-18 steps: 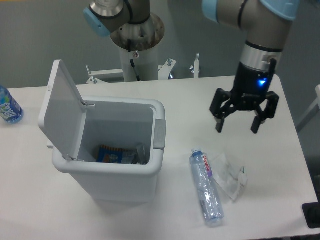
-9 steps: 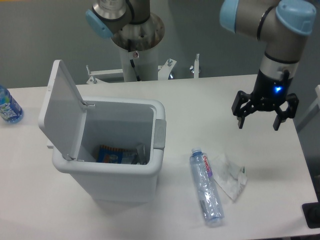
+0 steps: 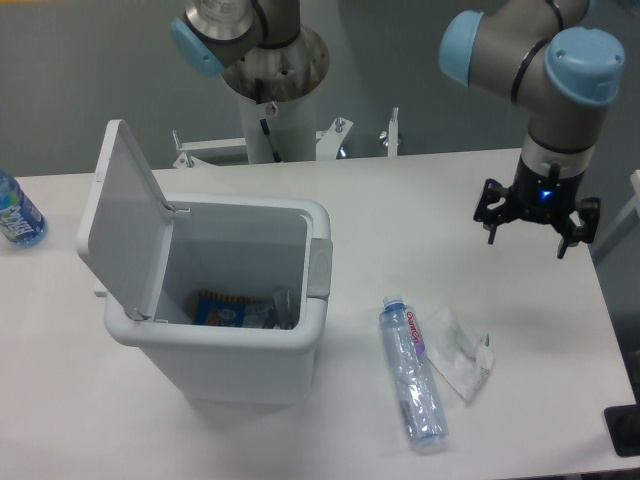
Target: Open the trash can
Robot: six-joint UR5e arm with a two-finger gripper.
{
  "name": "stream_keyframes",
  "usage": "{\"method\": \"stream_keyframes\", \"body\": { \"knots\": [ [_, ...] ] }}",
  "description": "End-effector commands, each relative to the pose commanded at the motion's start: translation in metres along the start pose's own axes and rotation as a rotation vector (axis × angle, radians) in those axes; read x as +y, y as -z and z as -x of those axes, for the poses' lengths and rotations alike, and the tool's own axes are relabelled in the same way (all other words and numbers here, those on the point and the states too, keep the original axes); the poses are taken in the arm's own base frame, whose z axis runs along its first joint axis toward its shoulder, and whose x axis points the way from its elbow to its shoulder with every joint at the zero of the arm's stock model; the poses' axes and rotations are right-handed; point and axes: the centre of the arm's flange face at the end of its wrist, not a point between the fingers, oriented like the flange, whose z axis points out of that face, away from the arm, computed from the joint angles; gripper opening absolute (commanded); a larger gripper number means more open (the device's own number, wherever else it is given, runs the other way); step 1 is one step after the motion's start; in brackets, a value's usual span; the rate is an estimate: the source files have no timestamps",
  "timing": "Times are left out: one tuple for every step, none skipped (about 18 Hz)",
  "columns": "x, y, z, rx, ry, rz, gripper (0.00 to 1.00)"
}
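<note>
Trash can (image 3: 240, 345) on left half of white desk (image 3: 400, 200), lid (image 3: 125, 215) swung up and back on the left side, interior exposed. Grey push tab (image 3: 319, 268) on right rim. Inside, at the bottom: a blue wrapper (image 3: 220, 312) and some other scrap (too dim to identify). End effector (image 3: 537, 232) suspended above the desk near its right edge, well apart from the can; fingers (image 3: 492, 225) spread wide, nothing between them; blue indicator lit on the wrist. Clear bottle (image 3: 412, 375) lying on its side on the desk, right of the can, cap end toward the back. Crumpled clear wrapper (image 3: 458, 355) just beside the bottle, on its right. Blue-labelled bottle (image 3: 15, 212) standing at far left edge, partly cut off. Arm pedestal (image 3: 275, 95) behind the desk, centre back.
</note>
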Motion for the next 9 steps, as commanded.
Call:
{"method": "stream_keyframes", "body": {
  "knots": [
    [-0.0004, -0.0018, 0.0001, 0.000, -0.015, 0.006, 1.00],
    [-0.0024, -0.0022, -0.0014, -0.002, -0.029, 0.011, 1.00],
    [-0.0027, -0.0034, -0.0024, -0.002, -0.032, 0.016, 1.00],
    [-0.0024, -0.0041, -0.0028, -0.001, -0.032, 0.018, 1.00],
    [-0.0023, -0.0031, -0.0029, -0.002, -0.032, 0.017, 1.00],
    [-0.0022, -0.0037, -0.0033, -0.001, -0.032, 0.018, 1.00],
    [-0.0022, -0.0039, -0.0035, 0.001, -0.032, 0.018, 1.00],
    [-0.0022, -0.0039, -0.0035, 0.001, -0.032, 0.018, 1.00],
    [-0.0022, -0.0038, -0.0034, -0.001, -0.031, 0.018, 1.00]
  ]
}}
